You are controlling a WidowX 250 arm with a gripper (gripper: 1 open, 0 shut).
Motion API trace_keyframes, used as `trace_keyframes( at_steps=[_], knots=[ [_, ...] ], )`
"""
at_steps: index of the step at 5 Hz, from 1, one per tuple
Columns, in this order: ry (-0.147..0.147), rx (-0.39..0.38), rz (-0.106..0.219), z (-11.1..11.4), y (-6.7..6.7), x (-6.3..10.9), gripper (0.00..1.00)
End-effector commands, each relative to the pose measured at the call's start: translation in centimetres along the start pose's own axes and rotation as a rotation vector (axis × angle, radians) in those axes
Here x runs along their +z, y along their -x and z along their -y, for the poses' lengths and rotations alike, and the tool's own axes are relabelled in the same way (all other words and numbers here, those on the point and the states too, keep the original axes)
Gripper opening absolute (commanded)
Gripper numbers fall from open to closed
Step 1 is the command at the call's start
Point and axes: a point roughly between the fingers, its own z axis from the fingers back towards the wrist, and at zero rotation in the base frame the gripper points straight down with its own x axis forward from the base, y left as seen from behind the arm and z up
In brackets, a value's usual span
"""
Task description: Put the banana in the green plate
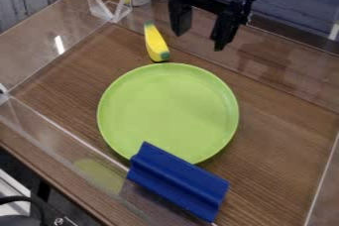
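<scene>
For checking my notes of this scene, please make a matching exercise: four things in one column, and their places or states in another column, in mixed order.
1. Banana
2. Green plate
3. Blue ridged block
4. Gripper

A. overlaps the plate's near rim in the view
B. lies on the table, just beyond the plate's far rim
C. is open, above the table
D. is round, with nothing lying inside its rim

Right pairs: 1-B, 2-D, 3-A, 4-C
</scene>
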Motion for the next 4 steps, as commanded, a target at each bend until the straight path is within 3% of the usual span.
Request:
trace_keyframes(
  at_steps=[1, 4],
  knots=[
    [-0.004, 0.024, -0.001, -1.9, -0.9, -0.8, 1.0],
    [-0.022, 0.105, 0.024, -8.0, -2.7, -3.6, 1.0]
  ],
)
